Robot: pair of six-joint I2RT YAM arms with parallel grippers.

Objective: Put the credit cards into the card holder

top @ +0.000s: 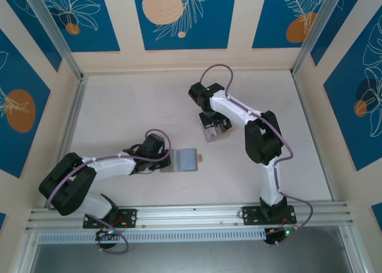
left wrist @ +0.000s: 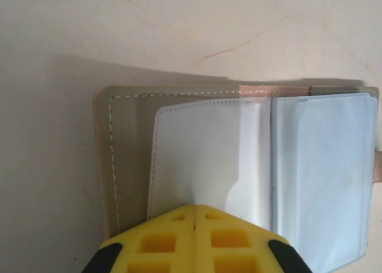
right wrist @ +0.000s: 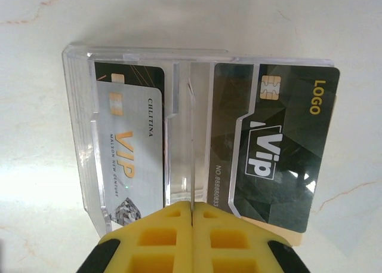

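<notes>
"LOGO", "ViP" and a number starting "NO.8888" are printed on the black card (right wrist: 280,147). "VIP" and "NEW CENTURY" are printed on the white-grey card (right wrist: 128,153). Its remaining small print cannot be read.

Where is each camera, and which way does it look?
Top: high behind the arm bases, facing down at the table; both arms show.
Left wrist: on the left arm, facing past shut yellow jaws at the open card holder.
Right wrist: on the right arm, facing past shut jaws at credit cards in a clear stand.
Top and left wrist share the card holder.
</notes>
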